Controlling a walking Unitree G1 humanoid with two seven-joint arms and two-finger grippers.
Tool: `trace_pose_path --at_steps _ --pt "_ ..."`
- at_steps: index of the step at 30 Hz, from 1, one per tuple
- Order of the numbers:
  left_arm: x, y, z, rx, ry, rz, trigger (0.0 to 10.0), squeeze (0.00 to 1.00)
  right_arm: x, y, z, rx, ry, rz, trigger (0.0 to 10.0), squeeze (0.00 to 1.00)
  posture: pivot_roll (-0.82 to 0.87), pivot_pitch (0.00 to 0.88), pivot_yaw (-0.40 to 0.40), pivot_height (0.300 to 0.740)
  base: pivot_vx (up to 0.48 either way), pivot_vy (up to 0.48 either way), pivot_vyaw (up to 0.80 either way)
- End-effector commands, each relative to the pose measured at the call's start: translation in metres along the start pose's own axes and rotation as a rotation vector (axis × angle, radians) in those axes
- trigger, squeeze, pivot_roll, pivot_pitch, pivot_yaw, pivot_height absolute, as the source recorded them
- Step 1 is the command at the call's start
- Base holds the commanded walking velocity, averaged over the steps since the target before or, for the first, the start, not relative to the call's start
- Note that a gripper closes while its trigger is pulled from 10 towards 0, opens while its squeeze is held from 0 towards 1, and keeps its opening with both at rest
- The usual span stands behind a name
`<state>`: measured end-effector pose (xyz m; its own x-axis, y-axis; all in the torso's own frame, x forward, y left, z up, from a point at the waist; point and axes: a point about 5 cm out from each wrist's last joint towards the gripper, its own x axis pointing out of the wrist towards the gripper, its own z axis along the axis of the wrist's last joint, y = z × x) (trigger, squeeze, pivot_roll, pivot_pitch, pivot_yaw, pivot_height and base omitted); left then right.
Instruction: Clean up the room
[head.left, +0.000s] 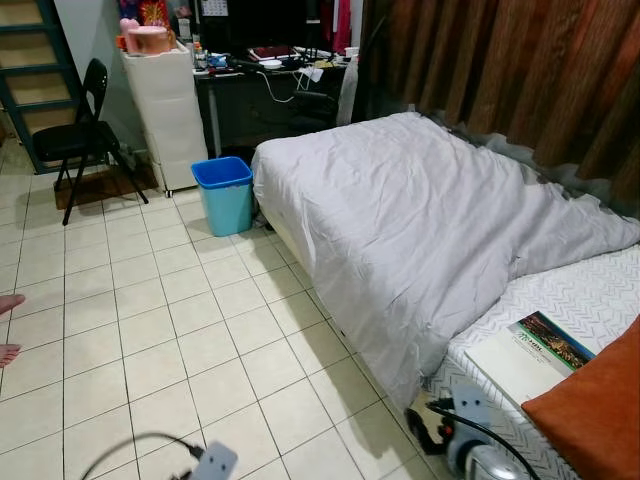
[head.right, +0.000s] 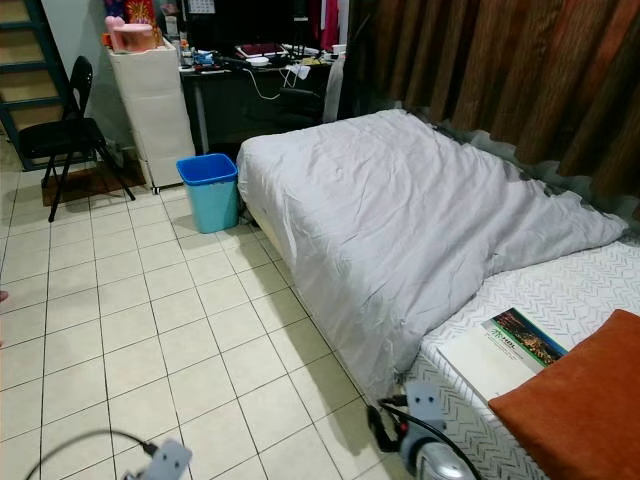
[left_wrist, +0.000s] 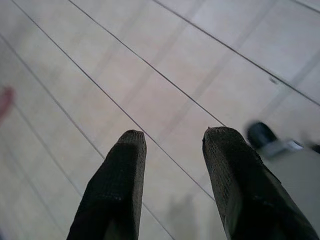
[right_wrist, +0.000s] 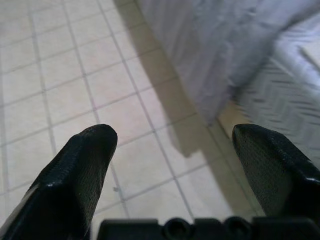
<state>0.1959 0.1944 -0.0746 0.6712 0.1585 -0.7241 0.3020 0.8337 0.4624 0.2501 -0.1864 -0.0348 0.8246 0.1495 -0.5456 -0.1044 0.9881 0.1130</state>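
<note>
Standing at the foot of the rumpled grey-quilted bed (head.left: 420, 230), both arms moving. Left gripper (left_wrist: 172, 145) partly open, right gripper (right_wrist: 175, 140) spread wide, both empty, over tiled floor (head.left: 180, 330). Beyond the bed, blue plastic bin (head.left: 223, 193), probably for rubbish.

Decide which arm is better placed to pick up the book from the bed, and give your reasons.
Right, probably. The book lies on the bed at the robot's right, close to the right gripper, which is open beside the bed's edge. The left gripper hangs over bare floor, farther off.
</note>
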Motion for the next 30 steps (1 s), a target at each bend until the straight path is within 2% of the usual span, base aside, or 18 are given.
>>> trace_pose_path --at_steps 1,2,5,7,8,10,13,15,16,18,19,20,21,23,24,26,29,30 --pt "0.009 0.054 0.111 0.043 -0.42 0.087 10.0 0.0 0.002 0.0 0.004 0.024 -0.018 -0.004 10.0 0.0 -0.04 0.0 -0.032 0.74 0.0 0.0 0.0" --pt "0.009 0.063 0.114 0.112 -0.431 0.124 10.0 0.0 0.004 0.004 0.008 0.048 -0.025 0.0 10.0 0.0 -0.04 0.0 -0.035 0.74 0.0 0.0 0.0" --pt "0.01 0.068 0.109 0.228 -0.409 0.166 10.0 0.0 0.006 0.007 0.005 0.078 0.005 -0.007 10.0 0.0 -0.03 0.0 -0.036 0.74 0.0 0.0 0.0" --pt "0.01 0.068 0.107 0.251 -0.404 0.172 10.0 0.0 0.006 0.008 0.004 0.08 0.013 -0.009 10.0 0.0 -0.03 0.0 -0.036 0.74 0.0 0.0 0.0" --pt "0.01 0.067 0.103 0.346 -0.397 0.189 10.0 0.0 0.007 0.007 0.006 0.111 0.009 -0.023 10.0 0.0 -0.02 0.0 -0.039 0.74 0.0 0.0 0.0" --pt "0.01 0.065 0.099 0.366 -0.391 0.176 10.0 0.0 0.007 0.006 0.007 0.1 0.007 -0.03 10.0 0.0 -0.03 0.0 -0.038 0.74 0.0 0.0 0.0" --pt "0.01 0.064 0.096 0.345 -0.384 0.163 10.0 0.0 0.007 0.005 0.008 0.083 0.011 -0.033 10.0 0.0 -0.02 0.0 -0.037 0.74 0.0 0.0 0.0" --pt "0.012 0.063 0.085 0.067 -0.306 0.107 10.0 0.0 0.005 0.002 0.001 0.06 0.045 -0.055 10.0 0.0 -0.02 0.0 -0.036 0.74 0.0 0.0 0.0" --pt "0.012 0.061 0.08 0.035 -0.29 0.096 10.0 0.0 0.003 0.0 -0.004 0.058 0.063 -0.064 10.0 0.0 -0.02 0.0 -0.036 0.74 0.0 0.0 0.0" --pt "0.012 0.058 0.075 0.054 -0.282 0.089 10.0 0.0 0.0 -0.002 -0.01 0.049 0.08 -0.072 10.0 0.0 -0.02 0.0 -0.037 0.74 0.0 0.0 0.0" --pt "0.011 0.057 0.073 0.167 -0.301 0.111 10.0 0.0 -0.003 -0.005 -0.015 0.045 0.097 -0.084 10.0 0.0 -0.02 0.0 -0.036 0.74 0.0 0.0 0.0" --pt "0.01 0.059 0.074 0.229 -0.317 0.129 10.0 0.0 -0.003 -0.006 -0.015 0.048 0.09 -0.091 10.0 0.0 -0.02 0.0 -0.036 0.74 0.0 0.0 0.0" --pt "0.009 0.068 0.081 0.334 -0.375 0.184 10.0 0.0 -0.002 -0.009 -0.006 0.06 0.034 -0.095 10.0 0.0 -0.02 0.0 -0.036 0.74 0.0 0.0 0.0" --pt "0.008 0.074 0.086 0.364 -0.412 0.212 10.0 0.0 0.0 -0.009 0.002 0.06 -0.004 -0.091 10.0 0.0 -0.02 0.0 -0.037 0.74 0.0 0.0 0.0" --pt "0.004 0.09 0.101 0.404 -0.5 0.292 10.0 0.0 0.004 -0.008 0.019 0.049 -0.092 -0.074 10.0 0.0 -0.02 0.0 -0.037 0.74 0.0 0.0 0.0" --pt "0.004 0.09 0.101 0.404 -0.5 0.292 10.0 0.0 0.004 -0.008 0.019 0.049 -0.092 -0.074 10.0 0.0 -0.02 0.0 -0.037 0.74 0.0 0.0 0.0" --pt "-0.006 0.118 0.127 0.428 -0.634 0.432 10.0 0.0 0.011 0.003 0.047 0.028 -0.207 -0.024 10.0 0.0 -0.02 0.0 -0.035 0.74 0.0 0.0 0.0" --pt "-0.01 0.129 0.134 0.451 -0.675 0.525 10.0 0.0 0.014 0.008 0.054 0.007 -0.226 -0.008 10.0 0.0 -0.02 0.0 -0.034 0.74 0.0 0.0 0.0"
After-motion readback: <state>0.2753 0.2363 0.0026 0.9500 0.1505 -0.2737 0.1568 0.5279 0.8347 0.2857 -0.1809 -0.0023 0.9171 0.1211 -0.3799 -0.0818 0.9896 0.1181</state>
